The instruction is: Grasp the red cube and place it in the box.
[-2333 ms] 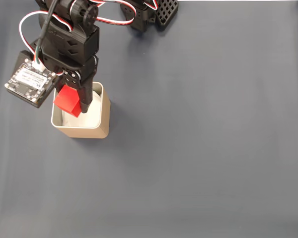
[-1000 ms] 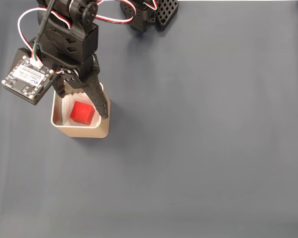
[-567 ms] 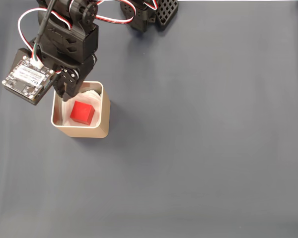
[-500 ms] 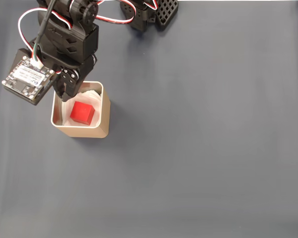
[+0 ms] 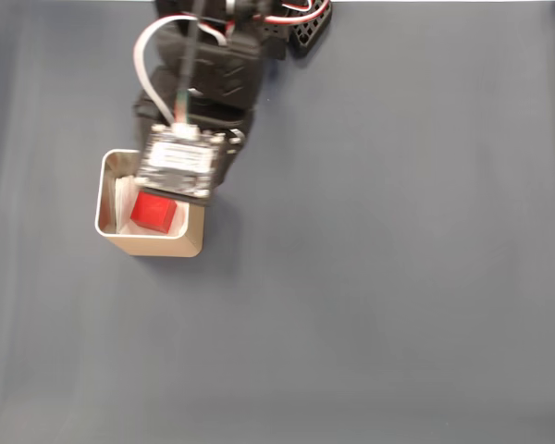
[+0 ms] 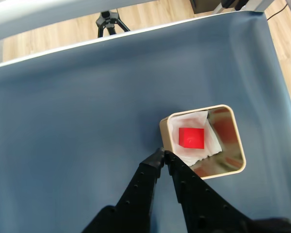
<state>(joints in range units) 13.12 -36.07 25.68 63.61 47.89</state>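
Up close in the wrist view, the black two-finger gripper (image 6: 163, 154) has its fingers pressed together, tips meeting with nothing between them, just outside the left wall of the tan square box with rounded corners and a pale metallic rim (image 6: 232, 172). The small bright red matte cube (image 6: 191, 138) sits inside that box on crumpled white padding (image 6: 211, 143), clear of the fingers, with the shiny inner walls reflecting a reddish tint. In the fixed view from above, the arm's black body with its white and red cables (image 5: 208, 83) reaches down from the top edge, and a small circuit board mounted on the wrist (image 5: 180, 164) overhangs the upper right corner of the box (image 5: 157, 244), hiding the fingers. The cube (image 5: 152, 211) shows in the box just below that board. Around it all lies the dark blue-grey cloth table cover (image 5: 388, 277); beyond its far edge the wrist view catches a wooden floor (image 6: 150, 12) and a black tripod foot (image 6: 108, 22).
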